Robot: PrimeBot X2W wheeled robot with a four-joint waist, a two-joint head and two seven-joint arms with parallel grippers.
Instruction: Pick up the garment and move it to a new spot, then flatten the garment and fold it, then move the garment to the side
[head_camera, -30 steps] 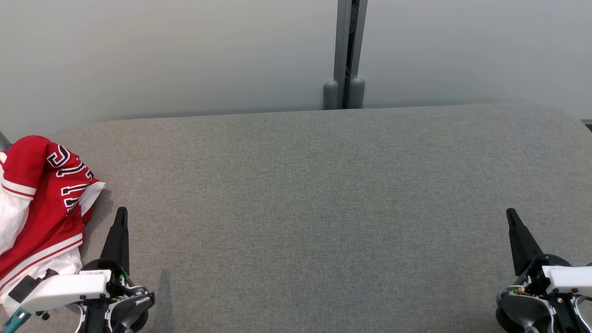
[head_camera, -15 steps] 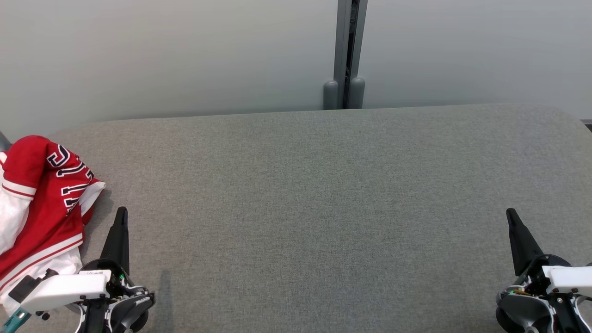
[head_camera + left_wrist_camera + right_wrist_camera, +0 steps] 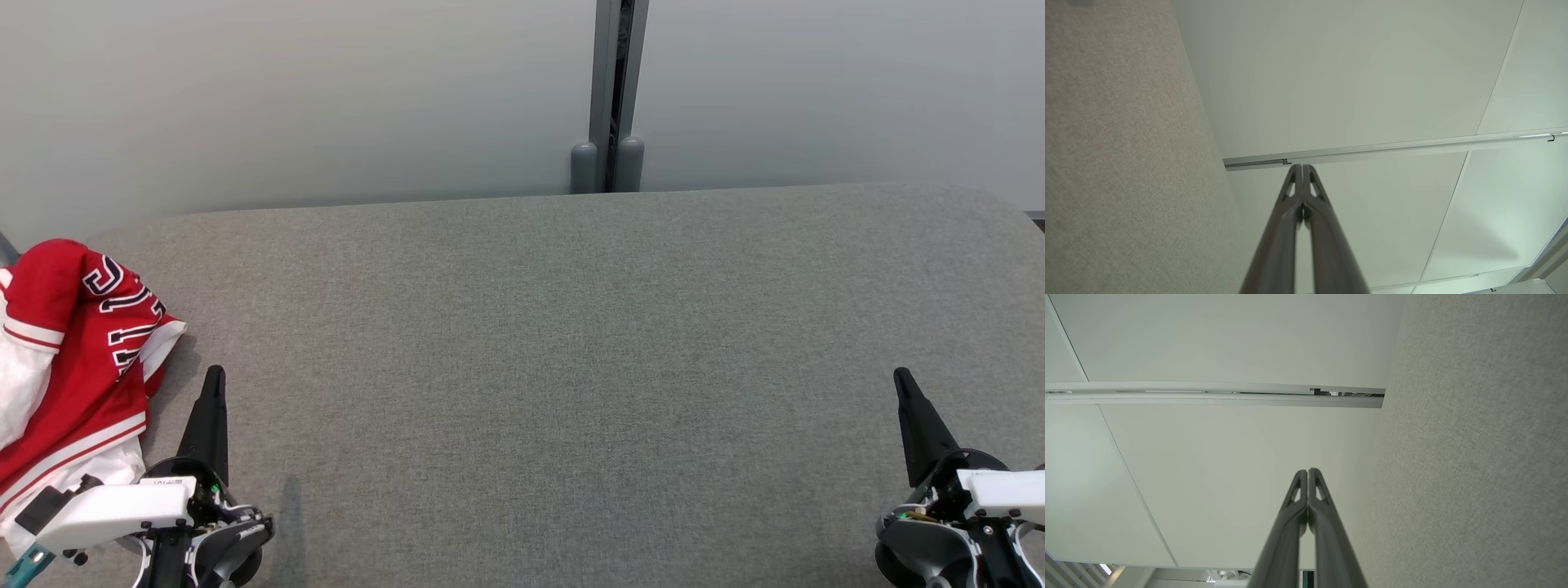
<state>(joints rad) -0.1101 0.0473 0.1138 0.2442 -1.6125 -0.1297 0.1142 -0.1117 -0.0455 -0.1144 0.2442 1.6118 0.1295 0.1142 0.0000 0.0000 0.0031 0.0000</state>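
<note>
Grey woven fabric is covering the counter [image 3: 571,367], which is taking up most of the head view. The garment [image 3: 69,359], red and white with white-edged black lettering and striped trim, is lying crumpled at the counter's far left edge, partly running out of frame. The left hand [image 3: 214,374] is sitting at the lower left, just beside the garment's right side, with its dark fingers pressed together into one point and gripping nothing. The right hand [image 3: 900,376] is sitting at the lower right, well apart from the garment, fingers likewise together and gripping nothing. A pale wall panel [image 3: 326,98] is standing behind the counter, and a grey metal post [image 3: 618,82] is splitting it.

In the left wrist view, the left hand [image 3: 1302,167] is showing both fingers meeting at the tips, with nothing between them. The counter [image 3: 1118,163] is running down the left side, and a metal rail [image 3: 1392,147] is crossing the pale panels behind the fingertips.

In the right wrist view, the right hand [image 3: 1307,471] is showing its fingers touching at the tips, nothing clamped. The counter [image 3: 1474,457] is lying along the right side, and the metal rail [image 3: 1208,394] is crossing the panels above the fingertips.
</note>
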